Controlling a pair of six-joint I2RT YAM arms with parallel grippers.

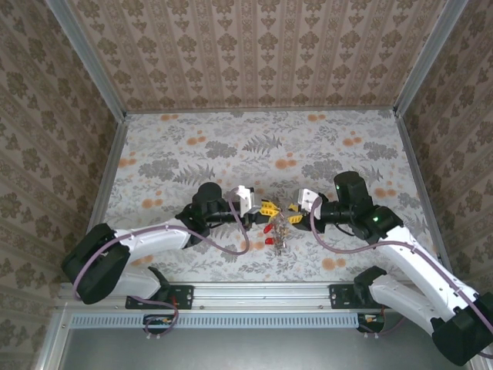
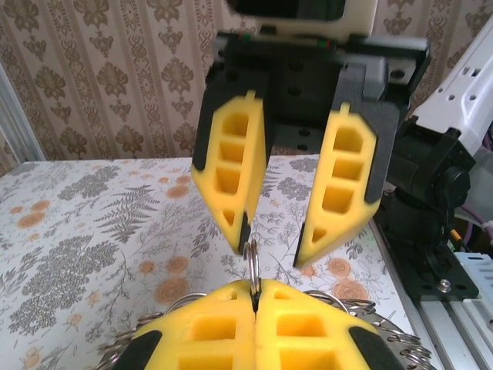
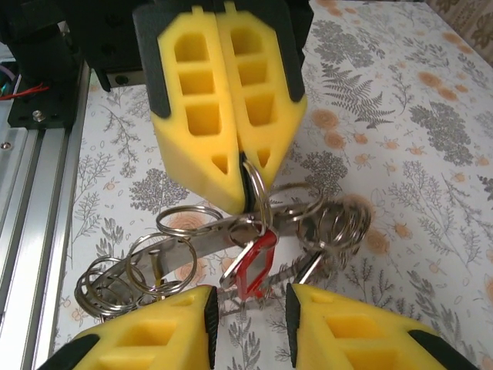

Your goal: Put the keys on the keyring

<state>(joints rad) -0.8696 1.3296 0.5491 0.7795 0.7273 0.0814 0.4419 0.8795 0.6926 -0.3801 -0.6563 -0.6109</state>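
Grey metal keyring [image 2: 251, 260] pinched in clamped left gripper [image 3: 243, 199]; right gripper [image 3: 249, 302] spread, red key [image 3: 250, 266] just ahead of gap. Best: close squarely on key head.

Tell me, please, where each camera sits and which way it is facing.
Top external: above and behind the arms, looking down at the table; both arms show, left hand and right hand close together near the keys.
Left wrist: on the left arm, facing the open right hand; own hand at the bottom, shut on a small ring.
Right wrist: on the right arm, facing the left hand; own hand, open, at the bottom.
Shared: both wrist views show both hands and that small ring.
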